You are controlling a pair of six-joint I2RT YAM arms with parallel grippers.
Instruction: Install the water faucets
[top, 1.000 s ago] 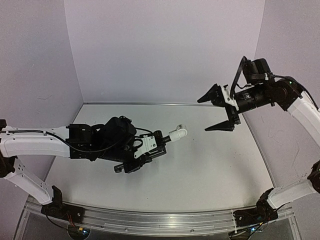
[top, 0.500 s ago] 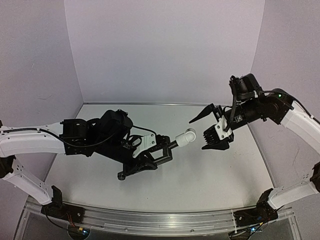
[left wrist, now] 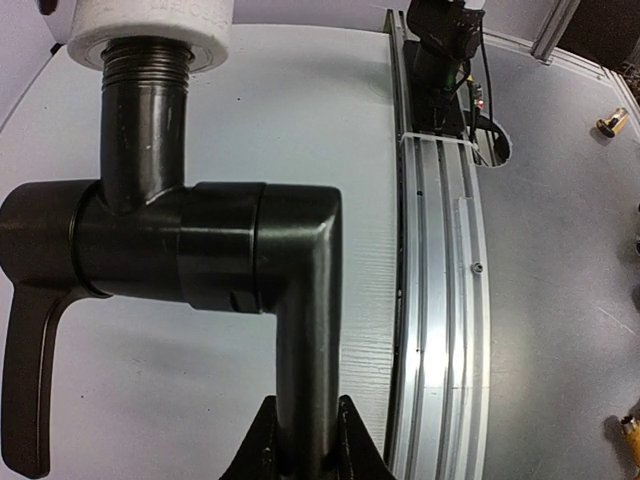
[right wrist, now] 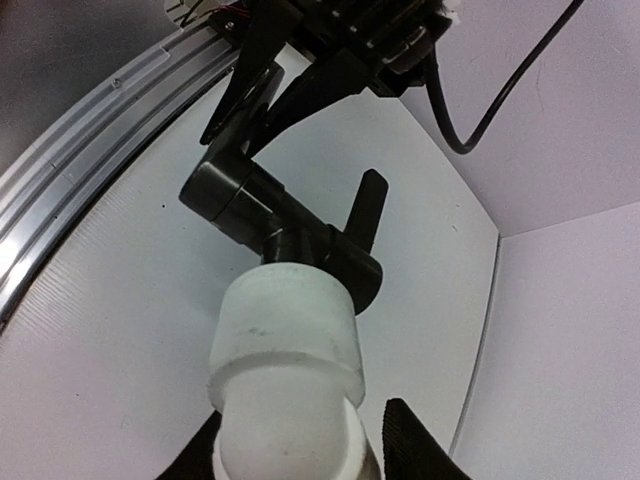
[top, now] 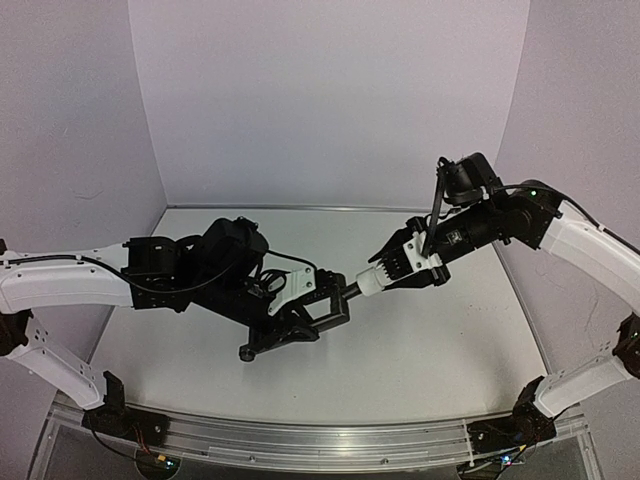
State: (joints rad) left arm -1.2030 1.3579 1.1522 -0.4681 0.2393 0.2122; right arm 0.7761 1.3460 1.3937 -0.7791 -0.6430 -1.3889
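Note:
My left gripper (top: 318, 306) is shut on the black faucet (top: 346, 293) and holds it above the table. In the left wrist view its fingertips (left wrist: 262, 447) pinch the L-shaped pipe (left wrist: 305, 330). The faucet's lever (left wrist: 25, 385) hangs at the left, and its threaded stem enters the white fitting (left wrist: 150, 30) at the top. My right gripper (top: 392, 272) has come in from the right and is closing on the white fitting (top: 370, 283). In the right wrist view the fitting (right wrist: 285, 365) fills the space between the jaws of that gripper (right wrist: 300, 445), with a thin gap at the right finger (right wrist: 415, 440). The black faucet (right wrist: 270, 215) lies beyond the fitting.
An aluminium rail (top: 300, 440) runs along the table's near edge, also seen in the left wrist view (left wrist: 440, 300) with an arm base (left wrist: 440, 50) on it. Pale walls enclose the white table (top: 440, 340) at the back and sides.
My right gripper came down and left from the far right, reached the white fitting and is closing its jaws around it. The left arm pushed the faucet slightly right, then slowed.

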